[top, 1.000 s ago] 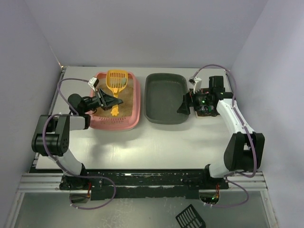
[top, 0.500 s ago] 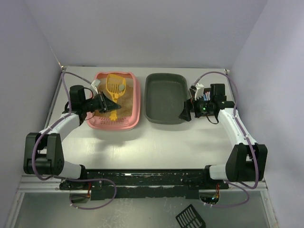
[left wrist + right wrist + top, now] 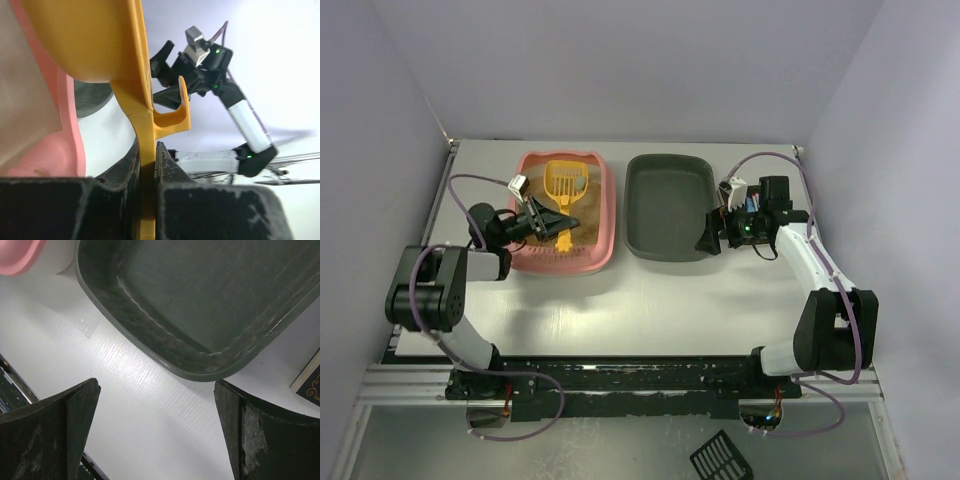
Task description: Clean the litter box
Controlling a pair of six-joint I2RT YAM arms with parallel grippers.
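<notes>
The pink litter box (image 3: 606, 215) with tan litter sits at the left of the table. A yellow slotted scoop (image 3: 566, 183) is held over it, head toward the far end. My left gripper (image 3: 556, 224) is shut on the scoop's handle (image 3: 147, 200). In the left wrist view the scoop's bowl (image 3: 95, 40) fills the top and the pink rim (image 3: 67, 135) runs down the left side. My right gripper (image 3: 708, 238) is open and empty, just above the table at the near right corner of the dark grey tray (image 3: 670, 205). Its fingers (image 3: 55, 430) frame that corner (image 3: 210, 300).
A small black box (image 3: 308, 382) lies on the table right of the grey tray, under my right wrist. White walls close in the table on three sides. A black slotted piece (image 3: 720, 458) lies below the table's front rail.
The left arm swung out to the left and back, and the scoop head moved slightly nearer over the litter. The right gripper shifted slightly nearer along the grey tray's right side.
</notes>
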